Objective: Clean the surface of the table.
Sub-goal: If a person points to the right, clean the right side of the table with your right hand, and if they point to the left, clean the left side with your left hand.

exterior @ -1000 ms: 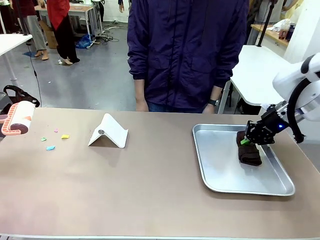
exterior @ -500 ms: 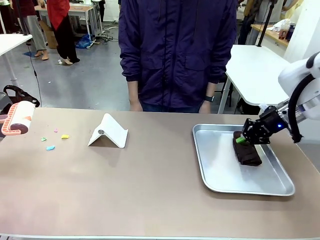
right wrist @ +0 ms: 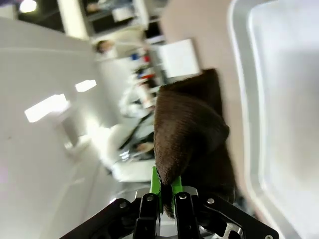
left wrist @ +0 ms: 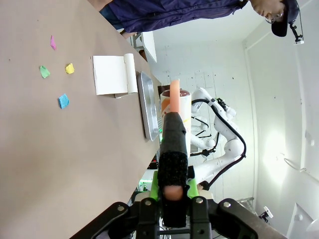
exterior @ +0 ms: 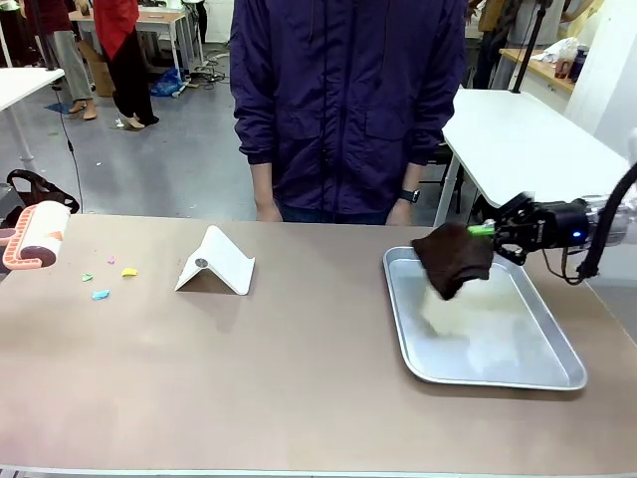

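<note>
Taupe surface spanned foreground, person standing at far edge; grey floor and white side table behind. On surface: paper scraps, white folded stand, metal tray. Above tray, right claw clenched on brown cloth. At left, left claw clenched on handle of lint roller. Roller cut off by front view's left edge; right wrist view blurred.

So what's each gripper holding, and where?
The right gripper holds the brown cloth by one edge, above the tray. The left gripper holds the lint roller by its handle.
</note>
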You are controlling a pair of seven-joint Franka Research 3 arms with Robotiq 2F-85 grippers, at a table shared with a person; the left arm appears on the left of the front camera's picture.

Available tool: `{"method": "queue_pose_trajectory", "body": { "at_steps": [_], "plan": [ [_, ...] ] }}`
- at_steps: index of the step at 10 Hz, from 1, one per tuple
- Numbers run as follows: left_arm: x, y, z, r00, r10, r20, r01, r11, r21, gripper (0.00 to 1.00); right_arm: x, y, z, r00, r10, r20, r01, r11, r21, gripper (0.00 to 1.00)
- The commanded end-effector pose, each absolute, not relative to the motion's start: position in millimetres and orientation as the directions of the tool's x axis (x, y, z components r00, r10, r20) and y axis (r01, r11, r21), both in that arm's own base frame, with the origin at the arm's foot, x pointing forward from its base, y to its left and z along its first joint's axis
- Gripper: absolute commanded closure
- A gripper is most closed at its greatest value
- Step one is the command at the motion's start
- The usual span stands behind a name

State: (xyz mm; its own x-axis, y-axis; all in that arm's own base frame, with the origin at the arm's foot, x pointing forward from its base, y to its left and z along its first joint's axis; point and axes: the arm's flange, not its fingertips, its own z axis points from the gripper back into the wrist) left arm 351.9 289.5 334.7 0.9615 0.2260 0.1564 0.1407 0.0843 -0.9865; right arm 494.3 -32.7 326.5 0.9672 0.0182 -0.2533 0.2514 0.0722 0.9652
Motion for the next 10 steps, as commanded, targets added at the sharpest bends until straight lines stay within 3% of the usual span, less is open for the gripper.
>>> {"method": "queue_pose_trajectory", "body": {
  "at_steps": [1,3,6,9,10],
  "plan": [
    [349,289,338,0.962,0.220,0.164,0.149,0.083,-0.985,1.00,502,-62,328,0.936,0.091,-0.341,0.350,-0.127,0.928,0.91],
    [349,289,338,0.962,0.220,0.164,0.149,0.083,-0.985,1.00,488,-102,330,0.940,0.144,-0.309,0.335,-0.212,0.918,0.91],
    [349,289,338,0.962,0.220,0.164,0.149,0.083,-0.985,1.00,456,-155,326,0.959,-0.052,-0.278,0.261,-0.215,0.941,0.91],
    [349,289,338,0.962,0.220,0.164,0.149,0.083,-0.985,1.00,433,-178,321,0.951,-0.212,-0.224,0.197,-0.141,0.970,0.91],
    [349,289,338,0.962,0.220,0.164,0.149,0.083,-0.985,1.00,447,-189,317,0.952,-0.098,-0.291,0.270,-0.189,0.944,0.91]
  ]
}}
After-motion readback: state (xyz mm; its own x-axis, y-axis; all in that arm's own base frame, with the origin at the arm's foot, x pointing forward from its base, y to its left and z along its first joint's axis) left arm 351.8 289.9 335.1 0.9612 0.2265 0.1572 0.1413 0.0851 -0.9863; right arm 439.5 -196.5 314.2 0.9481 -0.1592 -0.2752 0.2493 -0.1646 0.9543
